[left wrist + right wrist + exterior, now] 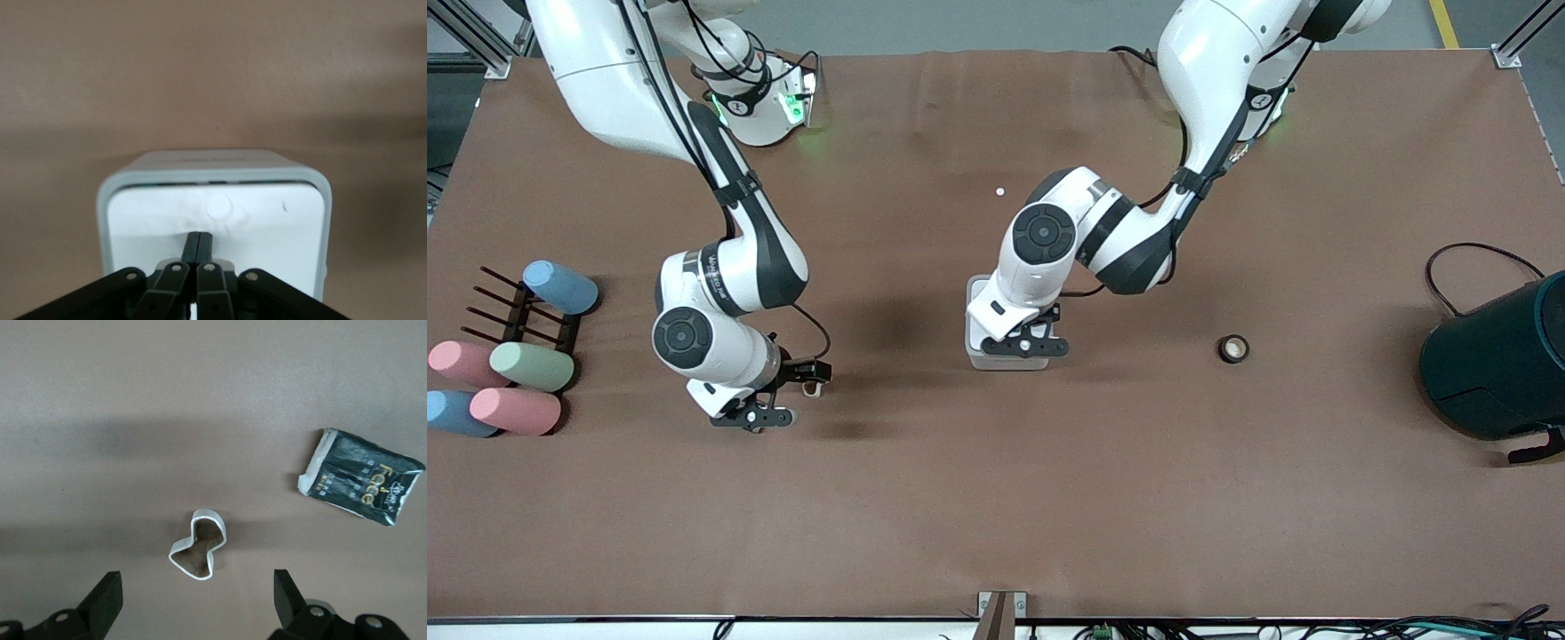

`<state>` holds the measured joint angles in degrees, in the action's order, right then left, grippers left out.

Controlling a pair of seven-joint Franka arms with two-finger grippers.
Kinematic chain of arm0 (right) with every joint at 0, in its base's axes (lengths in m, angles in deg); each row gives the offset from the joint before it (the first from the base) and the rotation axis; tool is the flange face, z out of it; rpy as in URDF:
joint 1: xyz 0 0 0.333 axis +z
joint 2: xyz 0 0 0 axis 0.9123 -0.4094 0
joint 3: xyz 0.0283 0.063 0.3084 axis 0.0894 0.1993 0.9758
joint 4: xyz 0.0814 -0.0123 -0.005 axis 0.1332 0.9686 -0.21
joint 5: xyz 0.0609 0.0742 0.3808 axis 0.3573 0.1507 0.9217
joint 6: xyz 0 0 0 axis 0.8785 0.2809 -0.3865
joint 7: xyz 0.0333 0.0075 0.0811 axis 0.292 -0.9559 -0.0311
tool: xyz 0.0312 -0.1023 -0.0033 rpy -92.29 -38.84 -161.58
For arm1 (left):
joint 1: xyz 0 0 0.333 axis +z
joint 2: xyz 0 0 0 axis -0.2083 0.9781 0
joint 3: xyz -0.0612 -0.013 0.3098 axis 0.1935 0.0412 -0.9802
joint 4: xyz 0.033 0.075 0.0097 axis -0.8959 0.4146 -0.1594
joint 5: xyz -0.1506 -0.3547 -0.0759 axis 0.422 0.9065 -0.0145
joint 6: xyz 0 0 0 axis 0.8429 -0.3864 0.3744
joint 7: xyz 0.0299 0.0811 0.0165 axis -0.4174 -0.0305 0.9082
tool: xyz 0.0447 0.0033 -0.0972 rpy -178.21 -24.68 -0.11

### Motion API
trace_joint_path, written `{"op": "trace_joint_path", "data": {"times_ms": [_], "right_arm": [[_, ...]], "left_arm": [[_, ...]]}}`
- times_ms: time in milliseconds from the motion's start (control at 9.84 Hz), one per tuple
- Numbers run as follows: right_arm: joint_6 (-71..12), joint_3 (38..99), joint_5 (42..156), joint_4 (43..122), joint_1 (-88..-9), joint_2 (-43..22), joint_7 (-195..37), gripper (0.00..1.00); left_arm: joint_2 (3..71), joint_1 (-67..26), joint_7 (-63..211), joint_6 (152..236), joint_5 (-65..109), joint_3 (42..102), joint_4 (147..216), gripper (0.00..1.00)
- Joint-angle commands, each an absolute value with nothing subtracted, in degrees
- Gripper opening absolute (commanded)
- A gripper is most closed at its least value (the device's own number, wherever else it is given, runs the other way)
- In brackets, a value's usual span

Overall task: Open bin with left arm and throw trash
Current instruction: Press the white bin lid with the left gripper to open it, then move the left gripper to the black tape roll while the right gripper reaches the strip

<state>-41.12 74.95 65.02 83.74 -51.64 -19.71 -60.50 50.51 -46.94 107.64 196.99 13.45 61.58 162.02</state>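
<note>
The bin [980, 356] is a small white-grey box in the middle of the table, mostly covered by my left gripper [1021, 345]. In the left wrist view its white lid [267, 227] lies flat inside the grey rim [105, 200], and my left gripper [199, 241] is shut, with its tips on the lid. My right gripper [197, 590] is open, low over the white bent ring [199, 545]. The dark printed packet [363, 485] lies beside the bent ring. In the front view my right gripper [752, 416] hangs toward the right arm's end; the packet is hidden there. The black tape ring [1233, 348] lies toward the left arm's end.
Several pastel cylinders [534, 366] and a black rack [516, 311] sit at the right arm's end. A large dark teal container [1494, 364] with a black cable [1467, 258] stands at the left arm's end. A tiny white speck [1000, 191] lies near the arm bases.
</note>
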Motion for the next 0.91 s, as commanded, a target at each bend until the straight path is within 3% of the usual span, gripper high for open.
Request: {"op": "trace_joint_path", "data": {"times_ms": [0, 406, 610, 711, 813], "right_arm": [[-46.18, 75.44, 65.81, 87.75, -51.68, -19.8, -59.48, 1.0], [-48.83, 75.44, 66.43, 87.75, -51.07, -23.06, -59.12, 1.0], [-49.27, 75.35, 66.34, 87.67, -49.58, -23.24, -59.04, 1.0], [-49.36, 75.27, 66.08, 87.49, -49.22, -23.85, -59.03, 0.99], [-49.36, 75.27, 65.64, 87.4, -49.39, -23.86, -59.03, 0.95]], "left_arm": [[46.14, -43.51, 105.77, 187.82, 12.55, 61.43, 160.75, 0.0], [41.65, -31.41, 93.47, 180.74, 3.56, 61.86, 164.06, 0.01], [41.12, -25.25, 90.33, 183.98, 1.83, 61.95, 167.49, 0.18], [40.16, -21.9, 85.08, 188.08, 1.83, 61.95, 170.99, 0.44], [38.32, -18.74, 81.72, 194.56, 1.83, 62.04, 176.68, 0.99]]}}
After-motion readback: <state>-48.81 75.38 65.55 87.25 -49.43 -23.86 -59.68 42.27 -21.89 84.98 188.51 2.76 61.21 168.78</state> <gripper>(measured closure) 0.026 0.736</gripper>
